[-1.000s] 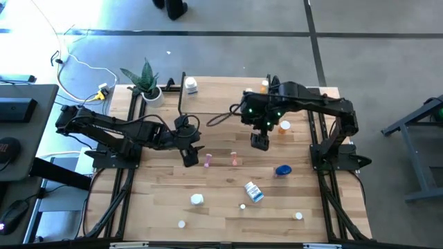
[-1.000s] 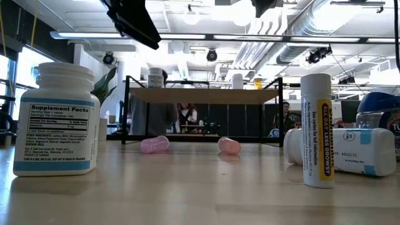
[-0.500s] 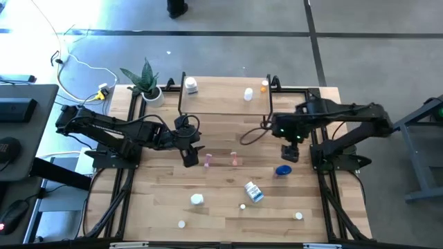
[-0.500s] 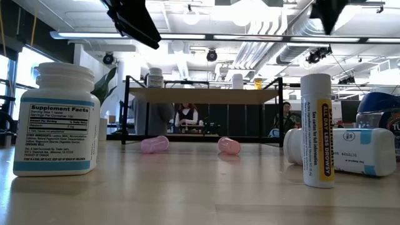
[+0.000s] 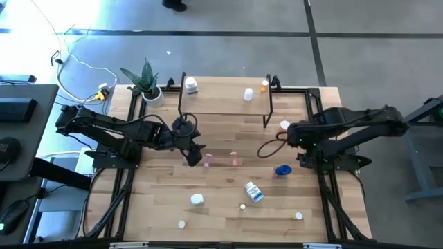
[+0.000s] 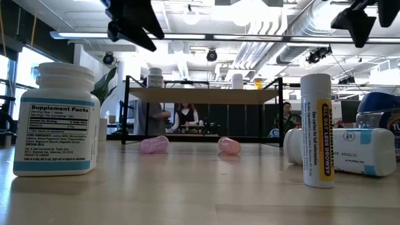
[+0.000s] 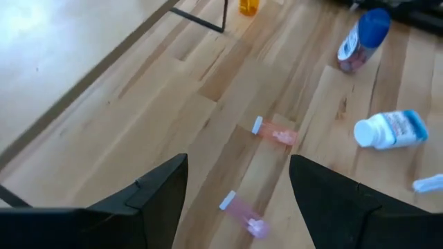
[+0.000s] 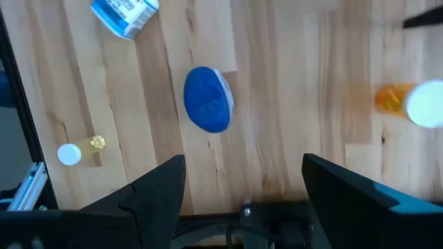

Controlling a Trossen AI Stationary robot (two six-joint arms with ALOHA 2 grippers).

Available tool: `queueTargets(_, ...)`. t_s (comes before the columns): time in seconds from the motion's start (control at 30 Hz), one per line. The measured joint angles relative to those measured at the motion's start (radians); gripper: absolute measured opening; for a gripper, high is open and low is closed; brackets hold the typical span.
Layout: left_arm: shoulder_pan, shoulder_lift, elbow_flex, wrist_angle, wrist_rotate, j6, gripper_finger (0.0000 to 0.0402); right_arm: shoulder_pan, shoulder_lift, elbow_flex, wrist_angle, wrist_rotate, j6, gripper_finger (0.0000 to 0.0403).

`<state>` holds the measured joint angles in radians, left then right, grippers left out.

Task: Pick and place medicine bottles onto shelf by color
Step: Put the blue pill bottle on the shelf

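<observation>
The left tool (image 5: 192, 153) hangs with its fingers spread wide and empty, just beside two pink bottles (image 5: 207, 160) lying on the bench (image 5: 221, 207), in front of the shelf (image 5: 221, 104). The right tool (image 5: 302, 160), also wide and empty, hovers near the bench's right edge, above the blue bottle (image 5: 282, 170). Three bottles stand on the shelf; the others are scattered over the bench, with open wood between them.
</observation>
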<state>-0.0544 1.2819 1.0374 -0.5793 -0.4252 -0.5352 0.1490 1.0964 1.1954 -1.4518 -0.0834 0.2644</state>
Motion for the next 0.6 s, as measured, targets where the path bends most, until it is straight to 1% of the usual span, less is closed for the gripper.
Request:
queueTargets(0.13, -0.009, 0.000, 0.000, 0.000, 0.019, -0.069, 0.0243, 0.038, -0.027, -0.055, 0.058, -0.003, -0.023, 0.0279)
queueTargets(0.33, -0.060, 0.001, 0.000, 0.000, 0.018, -0.148, 0.0243, 0.109, -0.032, -0.116, 0.118, -0.003, -0.064, 0.0279)
queueTargets(0.47, -0.098, 0.001, 0.000, 0.000, -0.015, -0.202, 0.0243, 0.171, -0.034, -0.152, 0.179, 0.000, -0.099, 0.0279)
queueTargets(0.6, -0.129, 0.001, 0.000, 0.000, -0.039, -0.221, 0.0243, 0.225, -0.039, -0.173, 0.193, 0.030, -0.149, 0.0279)
